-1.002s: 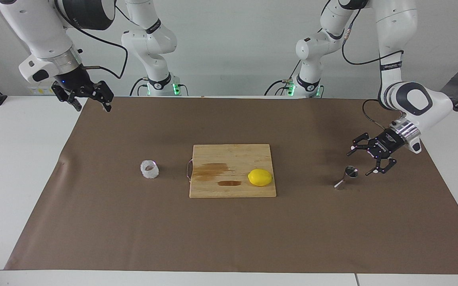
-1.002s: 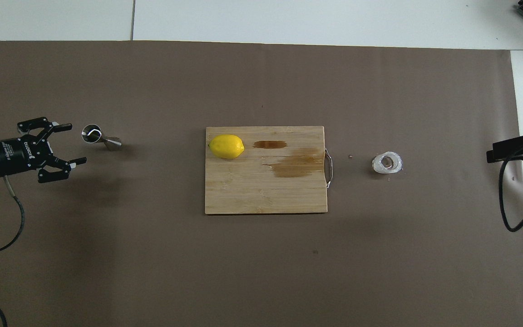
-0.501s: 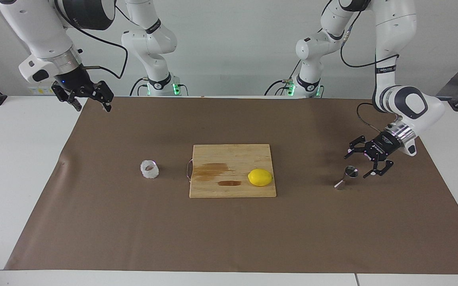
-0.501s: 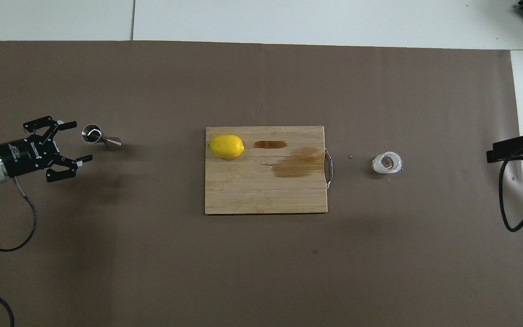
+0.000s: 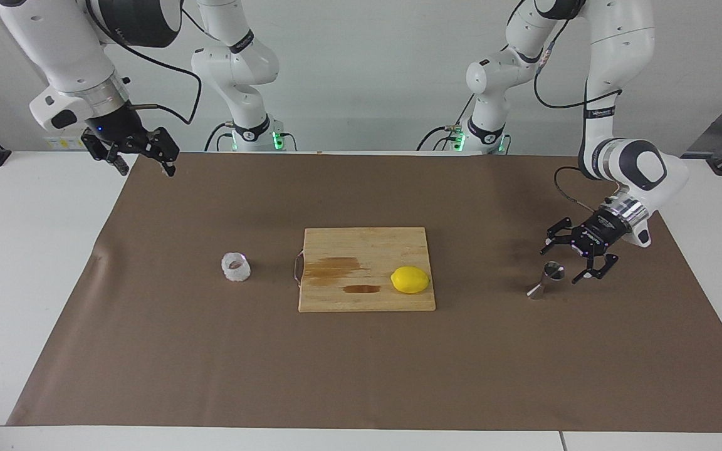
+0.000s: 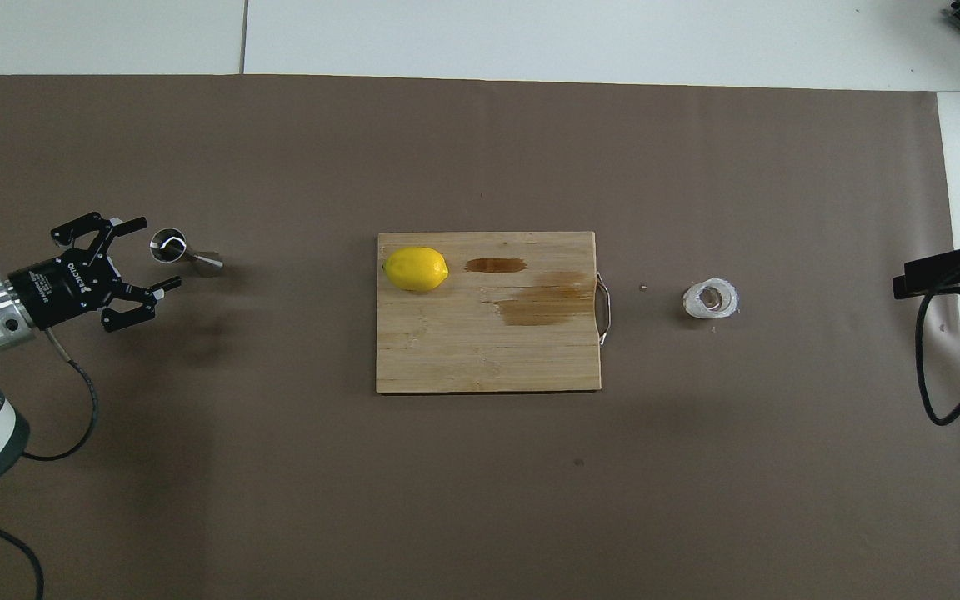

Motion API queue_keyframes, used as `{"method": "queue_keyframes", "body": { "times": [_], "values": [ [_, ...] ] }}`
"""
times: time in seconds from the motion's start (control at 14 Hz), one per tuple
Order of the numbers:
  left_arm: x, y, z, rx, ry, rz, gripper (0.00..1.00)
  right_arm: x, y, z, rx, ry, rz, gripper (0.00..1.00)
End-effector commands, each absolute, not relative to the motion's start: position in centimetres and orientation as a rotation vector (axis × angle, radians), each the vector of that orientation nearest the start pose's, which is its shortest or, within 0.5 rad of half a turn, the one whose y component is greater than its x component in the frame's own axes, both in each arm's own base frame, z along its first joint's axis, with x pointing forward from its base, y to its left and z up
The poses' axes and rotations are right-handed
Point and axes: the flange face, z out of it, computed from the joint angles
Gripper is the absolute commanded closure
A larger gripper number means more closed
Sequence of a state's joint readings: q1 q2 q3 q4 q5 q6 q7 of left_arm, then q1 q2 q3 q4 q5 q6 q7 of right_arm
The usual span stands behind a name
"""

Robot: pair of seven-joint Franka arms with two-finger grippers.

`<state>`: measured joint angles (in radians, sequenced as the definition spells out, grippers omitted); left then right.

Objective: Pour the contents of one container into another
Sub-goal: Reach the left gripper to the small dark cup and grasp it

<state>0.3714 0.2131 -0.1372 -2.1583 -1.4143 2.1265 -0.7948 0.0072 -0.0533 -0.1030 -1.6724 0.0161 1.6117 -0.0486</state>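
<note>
The left gripper [image 5: 563,263] hangs low over the brown mat at the left arm's end of the table, its two fingers spread wide with nothing between them. It sits just beside the steel jigger [image 5: 546,279], on the side nearer the table's end, and its fingertips [image 6: 140,222] reach alongside the jigger's rim without visibly touching it; in the overhead view the left gripper [image 6: 155,254] points toward the jigger [image 6: 183,252] from the mat's edge. The jigger stands on the mat, an hourglass of shiny metal with its open cone facing up. Farther along toward the middle of the table lies the wooden cutting board [image 5: 367,244], with darker wet-looking patches on its surface and a metal handle on the edge toward the right arm's end. A lemon [image 5: 410,279] rests on the board, at the end closest to the jigger. Past the board's handle, well apart from the jigger, the clear bumpy glass cup [image 5: 235,267] stands upright on the mat [image 5: 361,369]; seen from overhead the cup [image 6: 710,300] shows its round mouth. The right gripper [image 5: 143,161] waits raised above the middle of the mat's edge at the right arm's end, fingers apart and empty.
</note>
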Motion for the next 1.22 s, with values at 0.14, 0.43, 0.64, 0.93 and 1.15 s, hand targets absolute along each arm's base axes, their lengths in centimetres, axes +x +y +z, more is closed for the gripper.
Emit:
{"method": "queue_keyframes", "body": {
  "times": [0.14,0.43,0.64,0.93,1.15],
  "values": [
    [54.8,8.2,30.3,1.063,1.787,-0.554,0.0,53.9,-5.0,61.0,-3.121,0.092,0.01,0.0],
    [55.0,7.3,30.3,1.043,1.786,-0.556,0.0,53.9,-5.0,61.0,-3.121,0.092,0.01,0.0],
    [54.8,7.2,30.2,1.032,1.788,-0.561,0.0,53.9,-5.0,61.0,-3.121,0.092,0.01,0.0],
    [54.8,7.3,30.2,1.028,1.789,-0.56,0.03,53.9,-5.0,61.0,-3.121,0.092,0.01,0.0],
    [54.8,7.3,30.1,1.021,1.79,-0.56,0.13,53.9,-5.0,61.0,-3.121,0.092,0.01,0.0]
  ]
}}
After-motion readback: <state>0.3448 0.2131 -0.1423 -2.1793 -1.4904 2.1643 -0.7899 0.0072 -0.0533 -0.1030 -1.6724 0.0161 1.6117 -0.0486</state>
